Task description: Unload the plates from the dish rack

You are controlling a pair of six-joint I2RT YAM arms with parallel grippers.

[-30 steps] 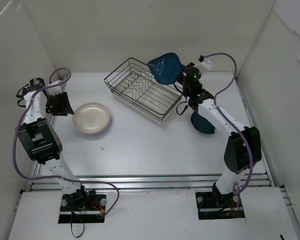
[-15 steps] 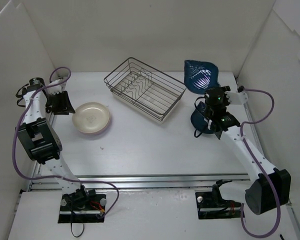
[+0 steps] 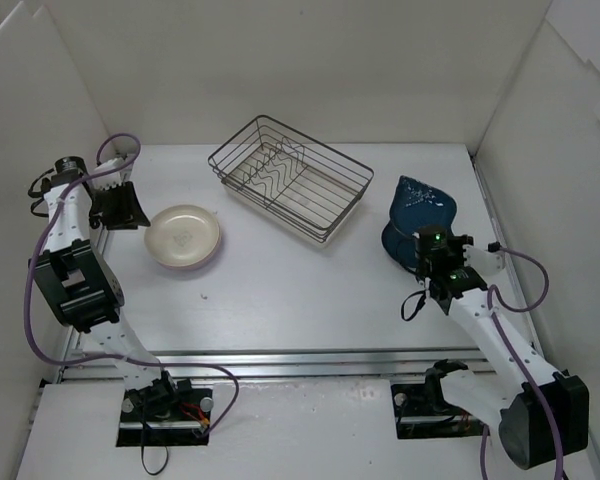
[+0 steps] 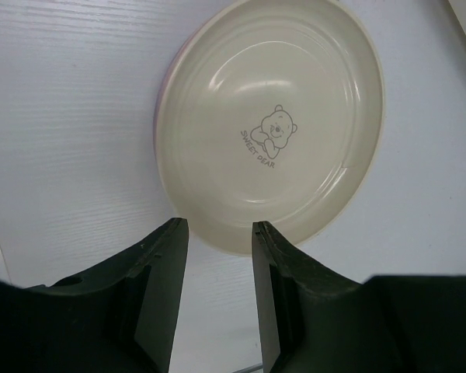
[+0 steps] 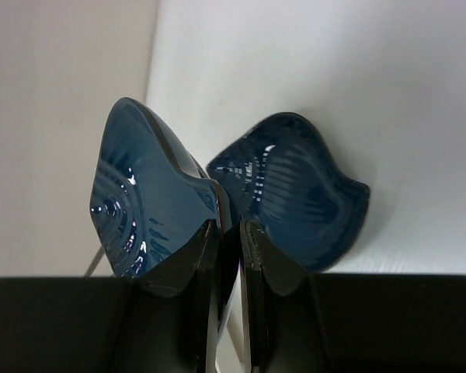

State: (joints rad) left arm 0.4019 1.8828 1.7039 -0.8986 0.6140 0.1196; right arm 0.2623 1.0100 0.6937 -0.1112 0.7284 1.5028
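The dark wire dish rack [image 3: 290,185] stands at the back centre with no plate showing in it. A cream plate [image 3: 184,235] with a bear print lies left of it, on a pink one whose edge shows [image 4: 168,74]. My left gripper [image 3: 128,210] hangs open and empty just left of it; the cream plate [image 4: 272,116] shows beyond the fingertips [image 4: 217,233]. My right gripper [image 3: 435,262] is shut on the rim of a dark blue wavy plate [image 5: 147,198], held tilted over a second blue plate [image 5: 303,194] lying on the table at the right [image 3: 398,240].
White walls enclose the table on the left, back and right. The right wall stands close beside the blue plates. A metal rail [image 3: 300,360] runs along the near edge in front of the arm bases.
My right arm has swung the blue plate from above the rack's right end out to the right and down over the other blue plate. The left arm has not moved.
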